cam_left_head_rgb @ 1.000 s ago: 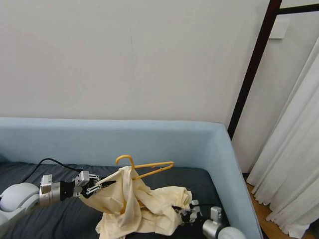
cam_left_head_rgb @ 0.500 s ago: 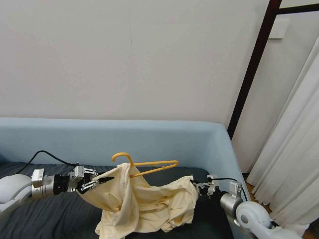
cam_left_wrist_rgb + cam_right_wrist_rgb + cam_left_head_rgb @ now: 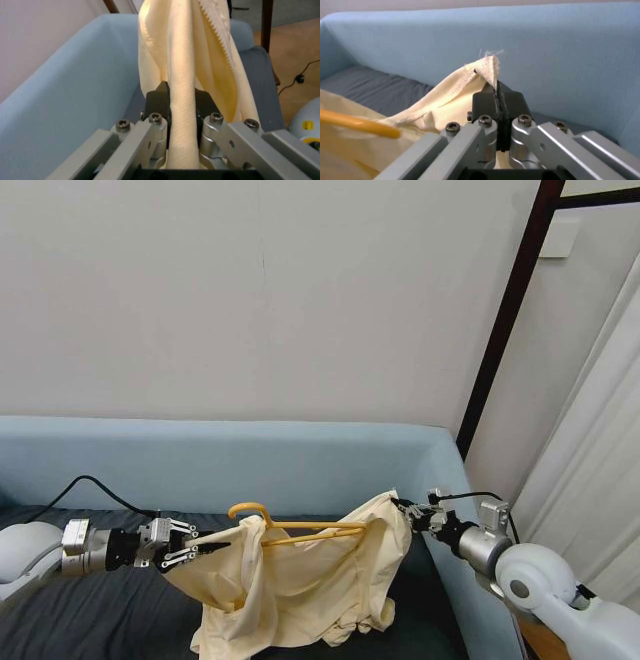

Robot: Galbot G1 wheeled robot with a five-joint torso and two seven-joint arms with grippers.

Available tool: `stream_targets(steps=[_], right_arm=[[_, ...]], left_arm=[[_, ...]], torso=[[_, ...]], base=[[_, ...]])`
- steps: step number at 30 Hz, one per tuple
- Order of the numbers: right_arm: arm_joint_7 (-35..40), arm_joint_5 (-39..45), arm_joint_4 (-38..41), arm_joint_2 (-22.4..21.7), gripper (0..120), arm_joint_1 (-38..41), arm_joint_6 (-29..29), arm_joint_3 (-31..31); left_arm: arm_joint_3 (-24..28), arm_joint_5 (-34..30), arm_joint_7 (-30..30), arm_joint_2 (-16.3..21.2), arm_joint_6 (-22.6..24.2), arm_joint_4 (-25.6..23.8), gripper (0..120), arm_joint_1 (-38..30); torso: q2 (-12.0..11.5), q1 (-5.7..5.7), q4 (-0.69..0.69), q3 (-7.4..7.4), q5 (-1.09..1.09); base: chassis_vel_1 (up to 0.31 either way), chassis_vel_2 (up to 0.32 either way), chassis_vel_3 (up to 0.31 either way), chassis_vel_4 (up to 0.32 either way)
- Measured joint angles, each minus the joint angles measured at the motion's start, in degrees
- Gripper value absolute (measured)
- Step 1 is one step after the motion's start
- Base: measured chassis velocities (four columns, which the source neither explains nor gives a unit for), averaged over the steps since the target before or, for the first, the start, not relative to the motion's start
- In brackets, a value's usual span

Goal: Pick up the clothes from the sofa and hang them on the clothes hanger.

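The cream garment (image 3: 300,585) hangs spread between the two claws above the dark seat cushion (image 3: 100,620) of the light-blue sofa (image 3: 300,460), its lower folds sagging onto the cushion. An orange hanger (image 3: 310,528) is threaded through its top. The hanger's bar, and with it the garment's long axis, runs left to right along the sofa back.

The left claw (image 3: 200,548) is pressed together on a rolled fold at the garment's left end. The right claw (image 3: 408,511) pinches a stitched hem corner at the right end, slightly higher.

Both arms reach in low and nearly level from opposite sides. The dark rack post (image 3: 505,320) stands beyond the sofa's right arm, so the right arm is the nearer one.
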Motion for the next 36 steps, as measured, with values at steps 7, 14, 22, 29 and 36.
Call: stream_targets(steps=[7,14,22,29,36], right_arm=[[6.9,2.3,5.4,-0.6,0,3.0,-4.2,-0.3],[10.2,3.9,5.7,-0.3,0,6.3,-5.3,-1.6],[11.0,3.6,7.4,-1.2,0,4.7,-4.3,-0.6],[11.4,3.5,10.5,-1.8,0,3.2,-3.8,0.3],[11.9,4.3,13.3,-1.7,0,3.7,-3.8,0.0]], left_arm=[[1.7,0.6,-3.0,-0.4,2.1,-0.9,6,-0.2],[2.7,-1.5,-3.2,-0.7,4.4,-4.5,6,0.3],[3.2,0.4,-4.5,-0.7,5.6,-5.0,6,1.1],[2.9,0.7,-5.8,-0.8,6.3,-3.9,6,1.1],[3.6,1.2,-6.7,-1.4,7.1,-3.7,6,1.0]], torso=[[0.0,0.0,-0.01,0.0,0.0],[0.0,0.0,0.01,0.0,0.0],[0.0,0.0,0.01,0.0,0.0],[0.0,0.0,0.0,0.0,0.01],[0.0,0.0,0.0,0.0,0.0]], base=[[0.0,0.0,0.0,0.0],[0.0,0.0,0.0,0.0],[0.0,0.0,0.0,0.0],[0.0,0.0,0.0,0.0],[0.0,0.0,0.0,0.0]])
